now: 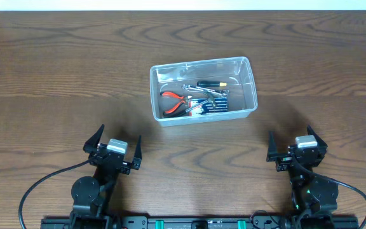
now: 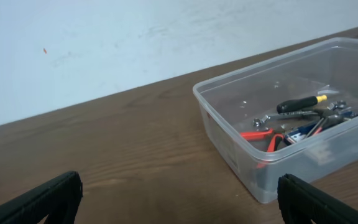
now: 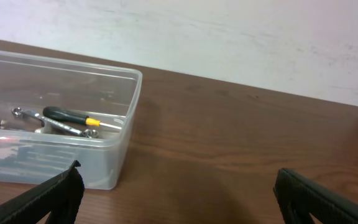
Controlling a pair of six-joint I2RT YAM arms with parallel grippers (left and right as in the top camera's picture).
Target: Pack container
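Wooden tabletop (image 1: 56, 76) was occupied centrally by the container (image 1: 253, 89), tools (image 1: 196, 98) laid inside; left gripper (image 1: 119, 132) and right gripper (image 1: 290, 132) were parked open at the near edge, packing judged finished, no further grasp required

Your left pincer (image 1: 119, 133) and right pincer (image 1: 290, 131) are black, with pointed fingers (image 1: 94, 140) and a pale grey block (image 1: 117, 146) between; black cables (image 1: 33, 188) loop from both arm bases (image 1: 84, 191).
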